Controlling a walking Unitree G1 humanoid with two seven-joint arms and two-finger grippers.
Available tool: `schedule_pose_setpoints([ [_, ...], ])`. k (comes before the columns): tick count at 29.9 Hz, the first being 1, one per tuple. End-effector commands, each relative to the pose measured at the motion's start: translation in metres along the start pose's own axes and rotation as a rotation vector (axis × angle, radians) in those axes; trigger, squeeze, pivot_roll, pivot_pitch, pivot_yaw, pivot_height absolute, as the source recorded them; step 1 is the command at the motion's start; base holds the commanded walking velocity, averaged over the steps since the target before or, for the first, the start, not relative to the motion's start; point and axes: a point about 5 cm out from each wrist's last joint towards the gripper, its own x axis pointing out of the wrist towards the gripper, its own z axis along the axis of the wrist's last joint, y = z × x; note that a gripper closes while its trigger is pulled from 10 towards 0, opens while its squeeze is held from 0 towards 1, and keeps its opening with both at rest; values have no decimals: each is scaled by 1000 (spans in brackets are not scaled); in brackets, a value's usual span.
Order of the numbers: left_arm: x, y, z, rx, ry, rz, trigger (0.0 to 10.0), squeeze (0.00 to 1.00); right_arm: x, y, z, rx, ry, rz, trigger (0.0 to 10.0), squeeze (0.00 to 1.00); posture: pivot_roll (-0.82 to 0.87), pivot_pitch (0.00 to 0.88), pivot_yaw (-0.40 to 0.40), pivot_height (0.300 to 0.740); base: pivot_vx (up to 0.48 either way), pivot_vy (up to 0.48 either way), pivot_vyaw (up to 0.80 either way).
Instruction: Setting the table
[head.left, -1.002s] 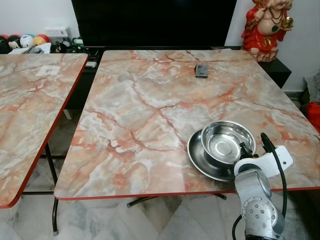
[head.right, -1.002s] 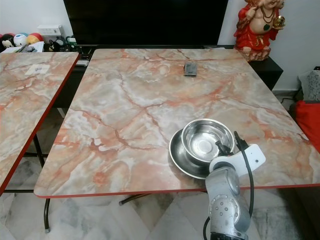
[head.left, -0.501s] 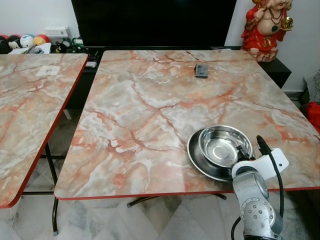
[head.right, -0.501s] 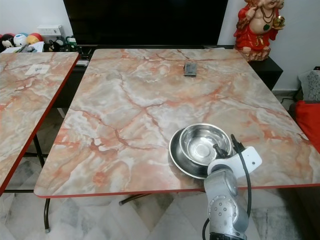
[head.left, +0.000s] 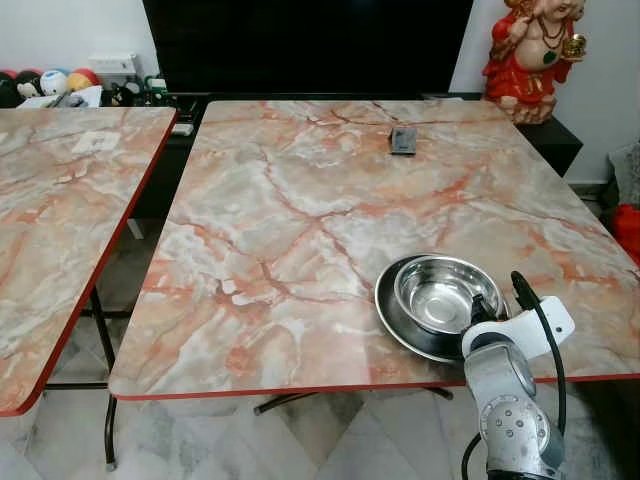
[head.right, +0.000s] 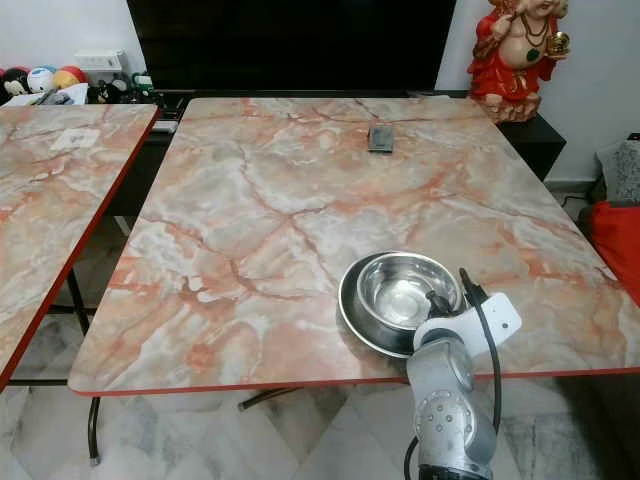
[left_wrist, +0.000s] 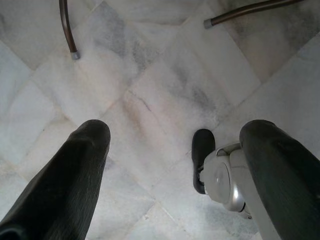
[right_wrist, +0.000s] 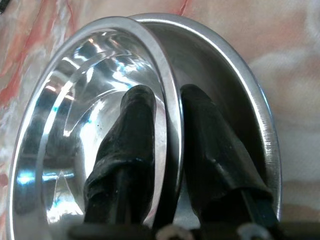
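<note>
Lower right of the frame, our right gripper (right_wrist: 162, 150) pinches the steel bowl (head.left: 443, 293) by its rim – thin, stiff, slippery, probably light – nested in a plate (head.left: 398, 322); left gripper (left_wrist: 170, 165) hangs open.

Right gripper (right_wrist: 167, 145) pinching the bowl (head.left: 447, 294) rim, plate (head.left: 392, 305) apparently crowding beneath, marble table (head.left: 300, 200) lying open ahead, phone (head.left: 403, 140) far beyond.

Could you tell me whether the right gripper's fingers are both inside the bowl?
No: the right gripper pinches the bowl rim, one finger inside, the other outside over the plate.
</note>
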Motion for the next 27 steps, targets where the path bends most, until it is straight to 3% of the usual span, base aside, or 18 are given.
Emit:
schedule_pose_setpoints([
  [1, -4, 3, -10, 8, 46, 4, 10000, 0, -4, -3, -14, 30, 44, -26, 10000, 0, 23, 115, -29, 740, 0, 0, 0],
  [17, -3, 2, -9, 12, 50, 1, 10000, 0, -8, 5, -9, -39, 29, 3, 10000, 0, 17, 116, -31, 740, 0, 0, 0],
  [27, -3, 1, -9, 14, 50, -5, 10000, 0, -17, -2, -2, -60, 1, -71, 10000, 0, 11, 116, -32, 740, 0, 0, 0],
])
